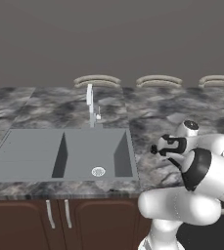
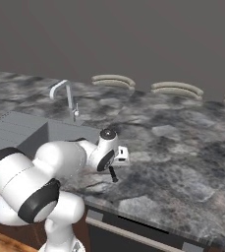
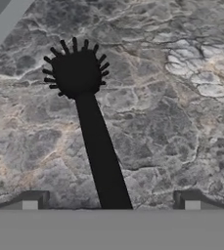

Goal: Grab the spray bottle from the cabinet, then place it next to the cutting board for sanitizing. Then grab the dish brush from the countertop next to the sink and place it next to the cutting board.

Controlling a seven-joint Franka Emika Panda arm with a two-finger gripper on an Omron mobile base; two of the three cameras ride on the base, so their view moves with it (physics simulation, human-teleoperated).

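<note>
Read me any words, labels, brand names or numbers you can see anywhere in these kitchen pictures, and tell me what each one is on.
None: no readable text in any view.
Dish brush: plain black, no label.
Sink and faucet: no markings.
Countertop: only marbled veins.
Robot arm: no lettering visible.

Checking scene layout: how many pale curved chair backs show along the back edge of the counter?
3 in the left base view: one pale curved chair back behind the slim faucet, one at centre-right, one cut by the right edge. More may lie out of frame.
</note>
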